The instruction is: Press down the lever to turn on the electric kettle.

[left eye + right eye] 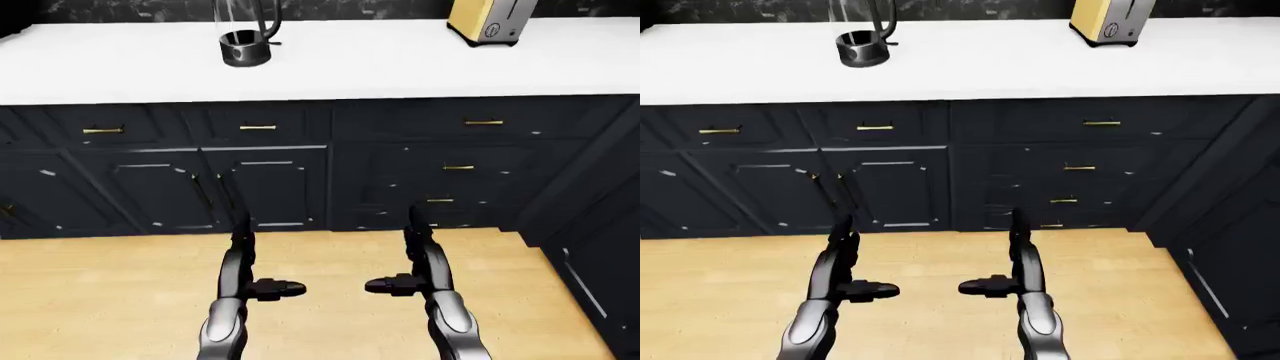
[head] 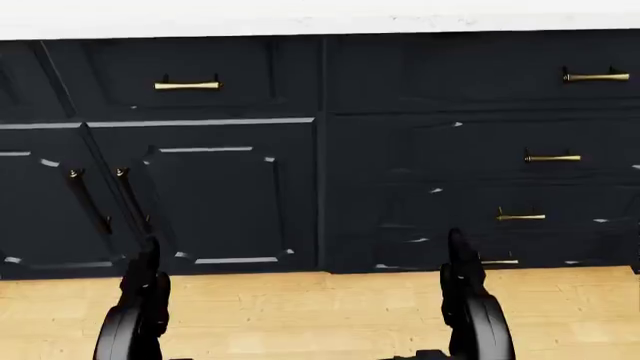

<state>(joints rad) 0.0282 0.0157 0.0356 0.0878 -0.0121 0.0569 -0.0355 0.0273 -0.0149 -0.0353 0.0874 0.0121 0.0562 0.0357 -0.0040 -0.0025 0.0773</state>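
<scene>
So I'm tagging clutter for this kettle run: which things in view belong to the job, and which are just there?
Part of the job:
- electric kettle on the white counter
- left hand and right hand, both low, empty, fingers open

Just there:
- toaster, top right of the counter
- dark cabinets
- wood floor

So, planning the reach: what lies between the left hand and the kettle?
In the left-eye view, the left hand hangs low over the wood floor; dark cabinet fronts and bare white counter separate it from the kettle.
</scene>
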